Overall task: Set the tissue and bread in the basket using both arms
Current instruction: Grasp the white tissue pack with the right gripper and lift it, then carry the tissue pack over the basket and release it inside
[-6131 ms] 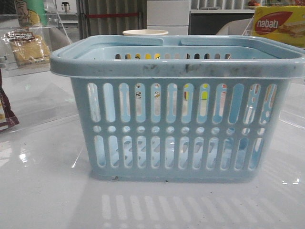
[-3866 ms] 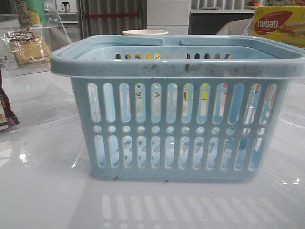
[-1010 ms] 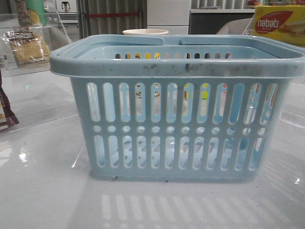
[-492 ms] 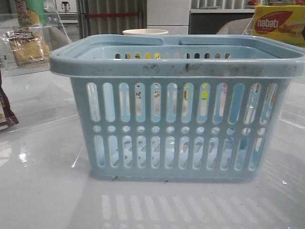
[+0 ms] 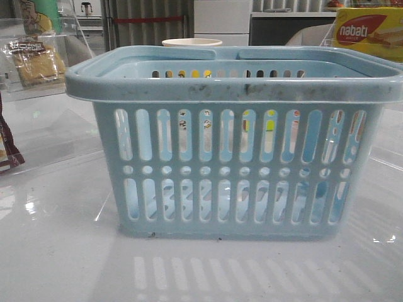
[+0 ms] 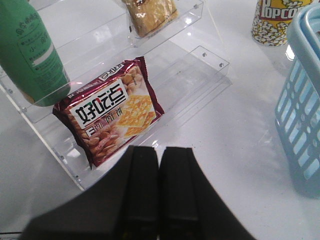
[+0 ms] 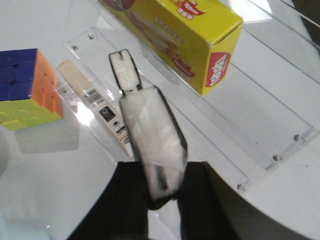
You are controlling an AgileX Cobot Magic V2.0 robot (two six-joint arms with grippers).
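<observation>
The yellow box [image 5: 370, 33] at 1 o'clock in the front view says "nabati" in white on red. In the left wrist view, the cup [image 6: 274, 21] at 1 o'clock says "POPCORN", partly cut off. The dark red packet [image 6: 111, 111] has big Chinese letters on white.

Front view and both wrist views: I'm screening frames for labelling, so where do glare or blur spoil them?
Front view: glare spots on the table, basket sharp. Left wrist view: glare on the clear shelf. Right wrist view: tissue in the right tool soft, washed out.
</observation>
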